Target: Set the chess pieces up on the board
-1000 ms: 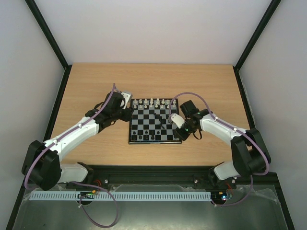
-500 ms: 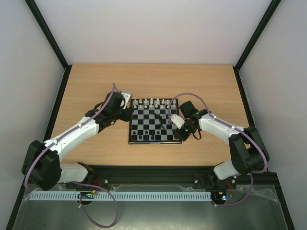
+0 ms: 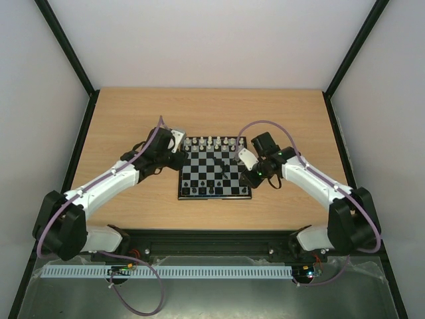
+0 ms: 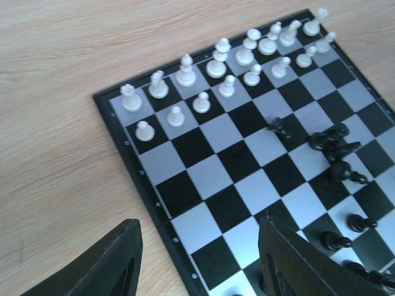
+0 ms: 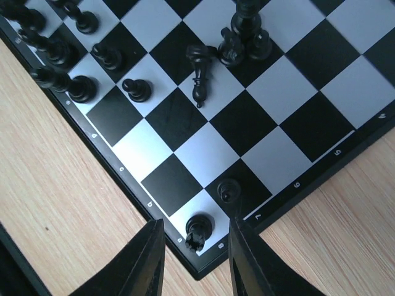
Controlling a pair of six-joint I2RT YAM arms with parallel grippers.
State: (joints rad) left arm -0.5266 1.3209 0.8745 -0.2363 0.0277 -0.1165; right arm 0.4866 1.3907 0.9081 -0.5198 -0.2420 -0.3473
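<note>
Your left arm (image 3: 106, 183) stretches forward and inward from its base, elbow low, and your left gripper (image 4: 197, 262) points downward with its jaws spread wide; your right arm (image 3: 312, 178) mirrors it, elbow out, wrist turned in toward the middle. Your right gripper (image 5: 195, 240) faces down too; its dark fingers (image 5: 147, 265) stand parted, the gap narrower.

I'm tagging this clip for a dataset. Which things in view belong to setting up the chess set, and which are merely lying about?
Belongs to the job: small black-and-grey checkered chessboard; tiny white chessmen on its far rows; tiny black chessmen, some toppled mid-board.
Merely there: pale wooden table; grey slotted strip along the near edge.
</note>
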